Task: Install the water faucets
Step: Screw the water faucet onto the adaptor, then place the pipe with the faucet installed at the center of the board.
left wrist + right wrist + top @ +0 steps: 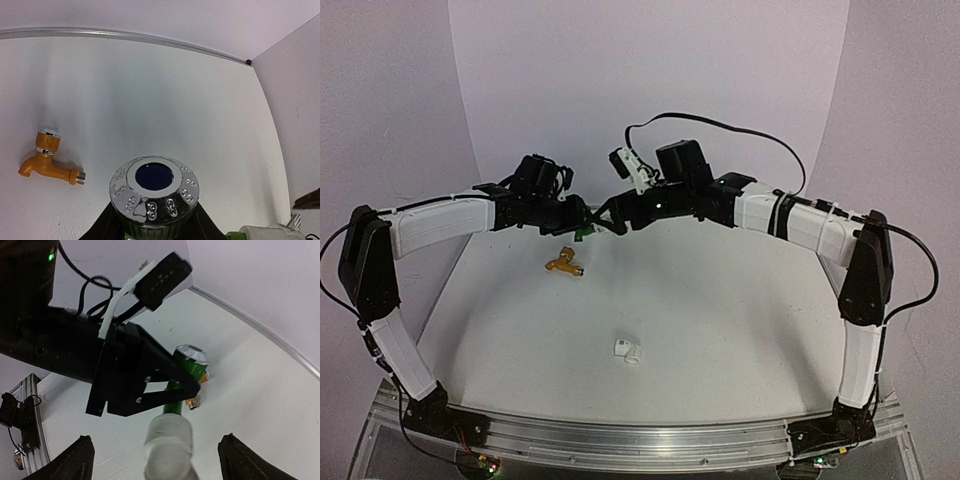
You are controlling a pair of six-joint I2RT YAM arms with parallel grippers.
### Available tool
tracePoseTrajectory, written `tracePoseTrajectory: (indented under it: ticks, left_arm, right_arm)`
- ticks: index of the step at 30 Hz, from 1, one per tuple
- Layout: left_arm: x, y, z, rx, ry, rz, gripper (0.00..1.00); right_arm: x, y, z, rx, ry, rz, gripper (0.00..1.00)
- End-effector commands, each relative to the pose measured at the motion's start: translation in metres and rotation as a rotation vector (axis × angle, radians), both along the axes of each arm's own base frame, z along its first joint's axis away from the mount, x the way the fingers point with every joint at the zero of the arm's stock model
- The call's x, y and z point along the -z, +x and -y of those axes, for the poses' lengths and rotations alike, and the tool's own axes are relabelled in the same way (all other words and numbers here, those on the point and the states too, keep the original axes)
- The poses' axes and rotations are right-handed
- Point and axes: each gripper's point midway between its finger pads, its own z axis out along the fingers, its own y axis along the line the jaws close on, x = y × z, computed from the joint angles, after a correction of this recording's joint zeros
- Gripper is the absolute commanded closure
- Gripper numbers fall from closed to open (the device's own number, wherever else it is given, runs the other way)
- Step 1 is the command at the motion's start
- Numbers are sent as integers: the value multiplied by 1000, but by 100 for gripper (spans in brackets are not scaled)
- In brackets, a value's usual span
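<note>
We found the green faucet (pixel 189 371) held up above the far left part of the desk (pixel 720 320), clamped in the left fingers (pixel 165 365). These were closed on its green body just below the chrome knob (pixel 154 192). In the left wrist view that knob filled the lower middle, with the black fingers on either side of it.

A white fitting (pixel 169 440) sat on the end of the green faucet that pointed toward the right arm, and the green body ran straight into it.

The right fingers (pixel 75 462) were spread wide apart, with the white fitting between them. In the right wrist view we saw a clear gap on both sides of it, so they were not touching it. From above, the two arms met nose to nose over the far edge of the desk, and the fitting itself was hidden there.

The orange faucet (pixel 565 264) lay on its side on the desk, just nearer than the left fingers, and nothing touched it. A second white fitting (pixel 628 351) lay near the middle of the desk, well apart from both arms and from the orange faucet.
</note>
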Motion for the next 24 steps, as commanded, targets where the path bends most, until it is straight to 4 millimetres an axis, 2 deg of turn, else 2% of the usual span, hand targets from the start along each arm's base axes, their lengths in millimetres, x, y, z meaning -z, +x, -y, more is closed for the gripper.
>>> tracePoseTrajectory:
  ticks: [1,4,8,12,16,19,24]
  left_arm:
    - [-33,8,10,16,-59,65,100]
    - [-32,7,10,19,-60,63,100]
    - [-33,7,11,21,-65,63,100]
    - [-34,7,10,17,-65,64,100]
    - [-35,7,7,4,-61,70,100]
    - [-36,8,3,-21,-60,73,100]
    - [-41,13,-13,-112,-48,107,100]
  right_arm:
    - [34,-5,-11,12,-141,54,17]
    - [39,-4,-13,24,-161,67,25]
    - [44,-1,-18,45,-177,79,42]
    - [47,5,-25,75,-180,85,49]
    - [44,11,-27,132,-152,61,73]
    - [42,22,-22,255,-96,8,99]
    - [39,36,-1,518,74,-159,100]
